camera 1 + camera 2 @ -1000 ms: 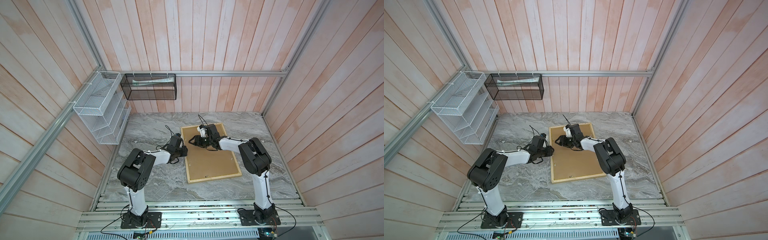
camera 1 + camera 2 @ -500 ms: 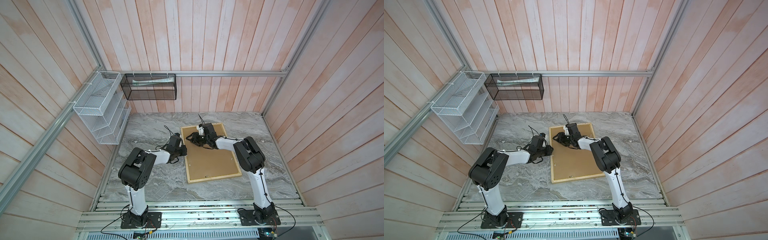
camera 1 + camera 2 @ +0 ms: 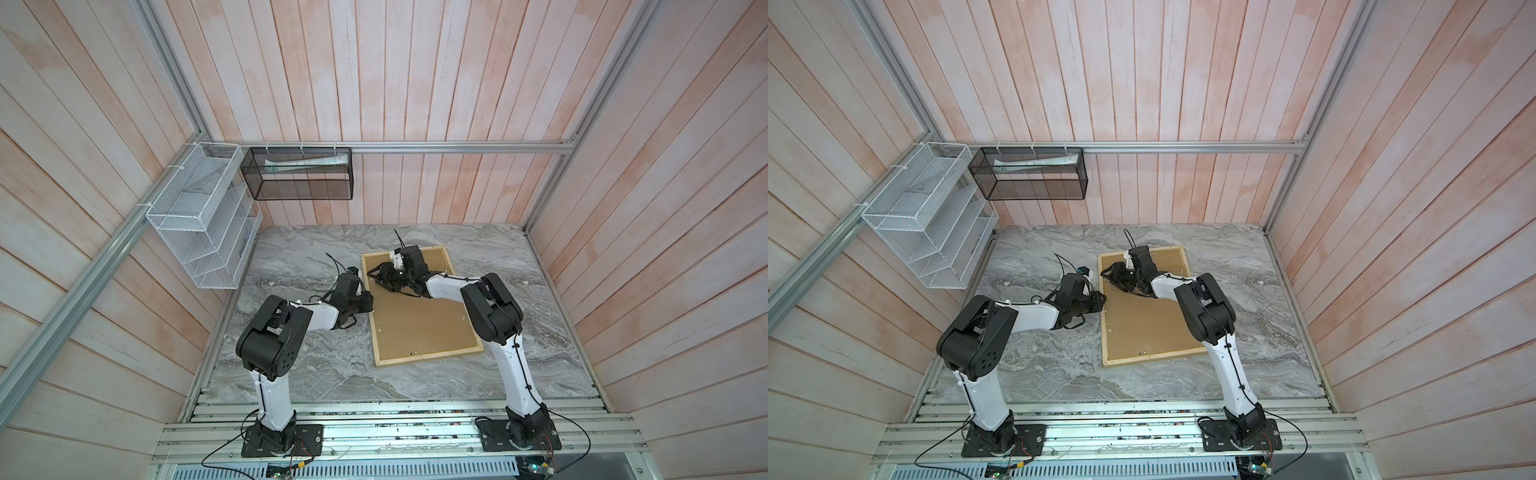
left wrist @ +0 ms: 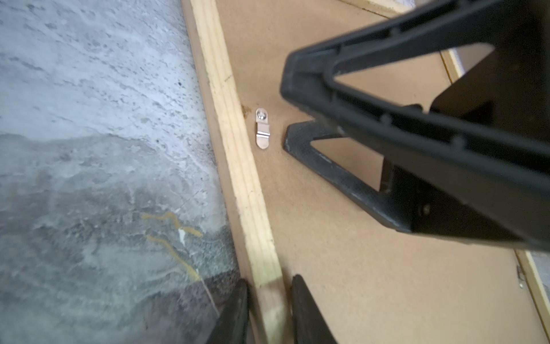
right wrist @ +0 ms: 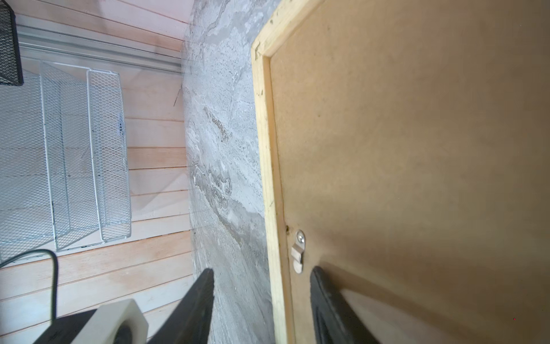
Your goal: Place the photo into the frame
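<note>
The frame [image 3: 428,357] [image 3: 1154,357] lies face down on the marble table, a brown backing board [image 3: 419,324] [image 5: 416,149] filling it. The photo is hidden. My left gripper [image 3: 371,301] [image 4: 269,283] is shut on the frame's left rail [image 4: 238,149], one finger outside it and one on the board. My right gripper [image 3: 372,277] [image 5: 262,269] stands open just inside the same rail [image 5: 269,149], farther back. Its inner finger rests on the board beside a small metal clip [image 4: 262,128] [image 5: 298,251]. Its outer finger hangs above the board.
The marble table [image 3: 311,257] is walled in by wooden planks. A white wire rack [image 3: 199,224] hangs on the left wall and a black mesh basket [image 3: 299,174] with papers on the back wall. Aluminium rails run along the table's front edge.
My left gripper has narrowed onto the frame's left rail. My right arm has shifted left, bringing its open gripper to the frame's left rail by the clip.
</note>
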{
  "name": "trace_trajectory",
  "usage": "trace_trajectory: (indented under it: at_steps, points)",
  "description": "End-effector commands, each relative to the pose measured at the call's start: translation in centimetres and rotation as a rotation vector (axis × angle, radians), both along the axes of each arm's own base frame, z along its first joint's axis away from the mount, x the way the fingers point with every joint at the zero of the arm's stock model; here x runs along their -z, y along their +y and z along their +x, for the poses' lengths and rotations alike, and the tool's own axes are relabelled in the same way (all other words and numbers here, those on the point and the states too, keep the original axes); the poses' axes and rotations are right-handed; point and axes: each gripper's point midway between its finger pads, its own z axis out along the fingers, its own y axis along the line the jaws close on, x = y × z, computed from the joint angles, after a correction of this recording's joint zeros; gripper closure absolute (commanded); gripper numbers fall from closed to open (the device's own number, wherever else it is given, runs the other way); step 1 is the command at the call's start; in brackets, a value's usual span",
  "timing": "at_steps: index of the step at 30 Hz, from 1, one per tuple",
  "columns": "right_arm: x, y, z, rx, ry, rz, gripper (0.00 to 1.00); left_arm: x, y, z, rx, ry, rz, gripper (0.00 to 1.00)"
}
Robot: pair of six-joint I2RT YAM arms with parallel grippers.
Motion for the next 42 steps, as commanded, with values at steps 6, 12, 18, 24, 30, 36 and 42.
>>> trace_trajectory:
  at_steps: [6,12,18,24,30,36,42]
  points:
    - [2.4,0.3,-0.2,0.044,0.088,0.004,0.46,2.3,-0.4,-2.3,0.055,0.078,0.001,0.73]
    - [2.6,0.4,-0.1,0.085,0.121,0.019,0.46,2.2,-0.5,-2.4,0.06,0.073,-0.007,0.74]
    - [2.4,1.0,-0.3,0.131,0.148,0.03,0.46,2.3,-0.5,-2.5,0.065,0.075,-0.007,0.75]
    - [2.3,0.8,-0.2,0.209,0.158,0.01,0.46,2.2,-0.7,-2.6,0.074,0.073,-0.011,0.76]
    - [3.0,-0.2,0.2,0.317,0.175,0.003,0.46,2.1,-1.1,-2.8,0.09,0.07,-0.021,0.76]
    - [3.5,-0.5,0.5,0.385,0.198,-0.01,0.46,2.1,-1.6,-3.1,0.113,0.07,-0.03,0.77]
    - [4.3,-0.3,0.4,0.39,0.206,-0.072,0.47,2.1,-1.6,-3.3,0.117,0.071,-0.028,0.77]
